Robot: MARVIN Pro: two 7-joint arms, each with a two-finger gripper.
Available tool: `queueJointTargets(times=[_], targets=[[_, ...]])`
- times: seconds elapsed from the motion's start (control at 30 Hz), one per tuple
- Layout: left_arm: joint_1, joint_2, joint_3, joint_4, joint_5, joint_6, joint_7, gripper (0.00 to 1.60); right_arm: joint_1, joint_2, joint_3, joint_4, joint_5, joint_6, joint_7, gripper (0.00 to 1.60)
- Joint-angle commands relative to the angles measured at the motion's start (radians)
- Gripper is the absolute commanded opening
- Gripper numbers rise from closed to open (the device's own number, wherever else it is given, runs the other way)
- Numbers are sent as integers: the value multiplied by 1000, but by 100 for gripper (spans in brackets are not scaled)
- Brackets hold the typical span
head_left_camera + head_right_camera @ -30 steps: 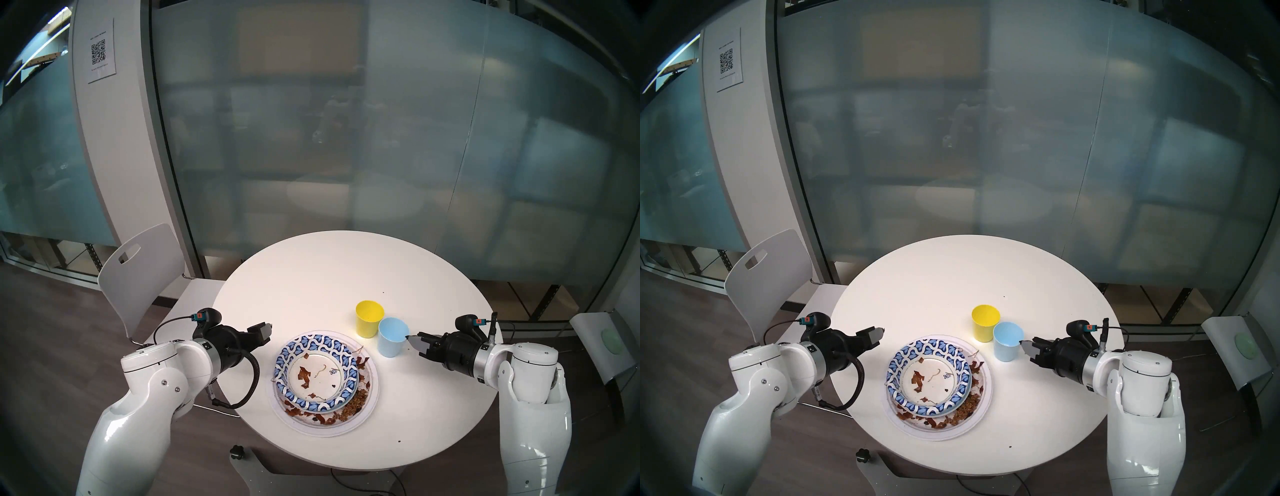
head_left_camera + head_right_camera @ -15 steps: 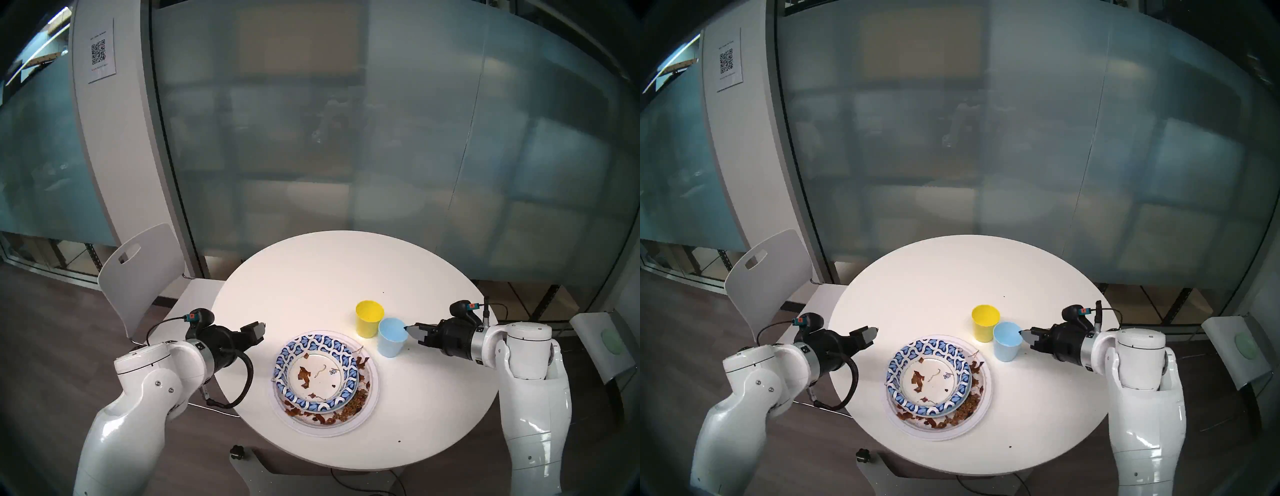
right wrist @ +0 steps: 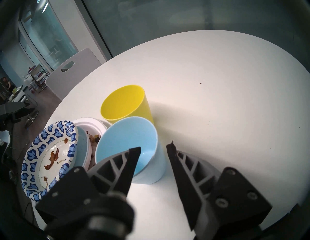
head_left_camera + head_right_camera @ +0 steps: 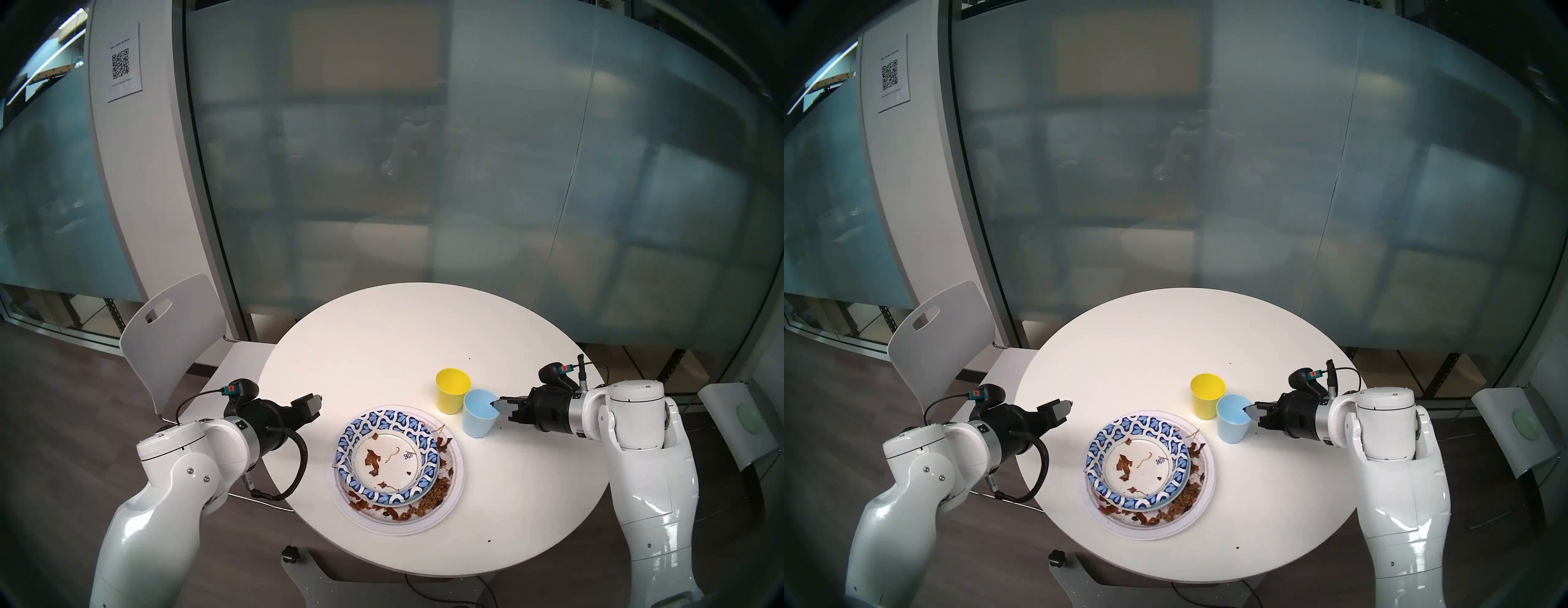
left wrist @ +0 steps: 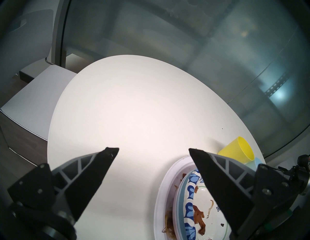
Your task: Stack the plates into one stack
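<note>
Nearest: large white paper plate (image 4: 449, 505) w/ brown scraps on the near part of the round white table (image 4: 382, 339). Stacked on it: plain light-blue plate (image 3: 83, 142), only its edge showing, then blue-and-white patterned-rim plate (image 4: 388, 456) on top, scraps in its well. Pink plate not made out in any view.

L gripper (image 4: 316, 403) just left of stack, above table near its left edge, jaws wide, nothing between them (L wrist view: bare tabletop in the gap).

R gripper (image 3: 153, 147) at the light-blue cup (image 4: 479, 412), right of the stack. Jaws part-open, straddling cup's near wall: one finger (image 3: 127, 166) over the cup mouth, other outside. Contact w/ wall: can't tell.

Yellow cup (image 4: 453, 390) just behind blue cup, upright, touching or nearly.
</note>
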Motion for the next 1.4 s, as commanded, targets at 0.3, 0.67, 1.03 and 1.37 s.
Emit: queueJointTargets(times=[0.3,0.67,1.03,1.37], targets=[[8,-2,-18,-31,-5,-7,-9,160,43,29,-34,10,-28,-8,23,69],[15,0,-25,-32,-5,-5,-13,160,56,50,-40,-4,-38,8,36,18],[10,0,-12,-30,-6,2,-15,160,77,103,-23,-68,-8,40,45,0],[-11,-2,15,-36,-3,6,-4,160,103,141,-1,-146,44,40,50,0]])
